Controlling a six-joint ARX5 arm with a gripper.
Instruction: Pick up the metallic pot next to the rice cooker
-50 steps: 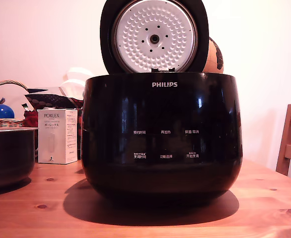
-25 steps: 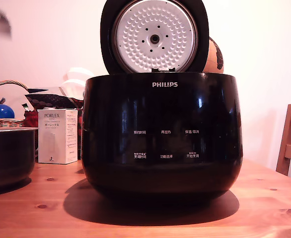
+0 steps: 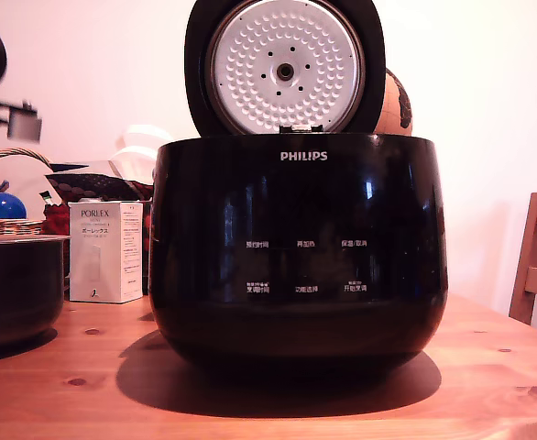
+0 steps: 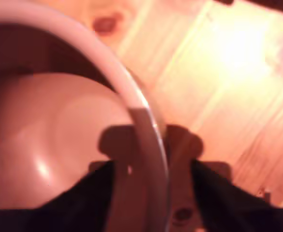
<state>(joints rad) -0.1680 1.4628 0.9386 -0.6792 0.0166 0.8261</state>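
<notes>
Exterior view: warm reddish cast, soft shadow under rice cooker (image 3: pixel 296 257) on surface (image 3: pixel 488 367), small glints on its gloss. Wrist view: blurry, overexposed glare on surface.

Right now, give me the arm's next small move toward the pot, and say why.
Probably lower straight down. In the wrist view the open fingers straddle the pale rim of the metallic pot, one over its inside, one over the table. The exterior view shows the arm above the pot, so descending should seat the rim between them.
</notes>
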